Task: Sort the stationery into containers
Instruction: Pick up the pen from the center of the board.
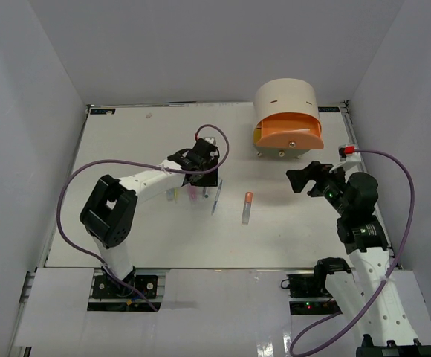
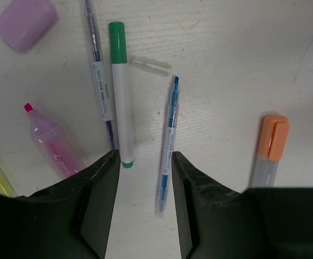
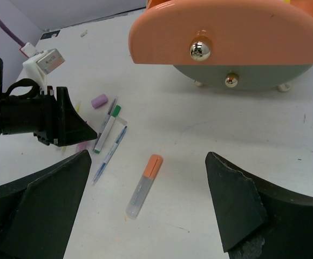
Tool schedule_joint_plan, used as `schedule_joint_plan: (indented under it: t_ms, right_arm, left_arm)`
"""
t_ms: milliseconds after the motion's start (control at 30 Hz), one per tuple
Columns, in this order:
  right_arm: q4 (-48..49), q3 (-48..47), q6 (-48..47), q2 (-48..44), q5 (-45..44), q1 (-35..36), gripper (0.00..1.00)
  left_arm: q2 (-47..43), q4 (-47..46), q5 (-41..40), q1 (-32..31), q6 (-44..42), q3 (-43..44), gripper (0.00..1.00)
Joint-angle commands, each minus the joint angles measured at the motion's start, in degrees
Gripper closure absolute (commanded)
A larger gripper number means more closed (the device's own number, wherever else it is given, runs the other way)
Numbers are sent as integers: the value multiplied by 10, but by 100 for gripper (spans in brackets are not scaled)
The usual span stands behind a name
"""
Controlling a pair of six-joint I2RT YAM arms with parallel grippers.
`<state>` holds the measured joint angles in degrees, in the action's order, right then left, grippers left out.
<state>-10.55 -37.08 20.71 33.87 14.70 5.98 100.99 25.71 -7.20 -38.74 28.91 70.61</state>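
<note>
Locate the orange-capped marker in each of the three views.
Top external: orange-capped marker near picture centre.
Left wrist: marker at right edge, cap up.
Right wrist: marker lower centre, cap upper-right.
Shared landmark: thin blue pen left of it, both wrist views.

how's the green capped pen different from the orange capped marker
The green-capped pen is slim with a white barrel; the orange-capped marker is thicker, with a greyish see-through barrel. The green-capped pen lies right beside a thin purple pen, its lower end by the left hand; the orange-capped marker lies alone, off to one side. Both lie flat on the table, caps on.
</note>
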Motion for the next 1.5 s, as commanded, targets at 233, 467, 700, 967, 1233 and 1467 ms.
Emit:
schedule_joint_plan:
  t_ms: [233,467,700,967,1233,1467]
  right_arm:
    - [17,20,-16,-25,-11,23,7]
    - [16,25,-21,-33,-13,28,9]
    - [14,25,-24,-35,-14,31,10]
    - [12,27,-28,-35,-22,35,10]
    - [11,28,-31,-37,-27,36,10]
    - [8,30,-34,-42,-31,37,10]
  left_arm:
    - [52,9,-45,-6,12,50,52]
    - [83,21,-65,-7,6,69,52]
    - [103,26,-69,-7,4,79,53]
    - [117,33,-69,-7,4,82,54]
    - [120,43,-66,-7,4,77,67]
    - [113,42,-60,-7,-4,79,86]
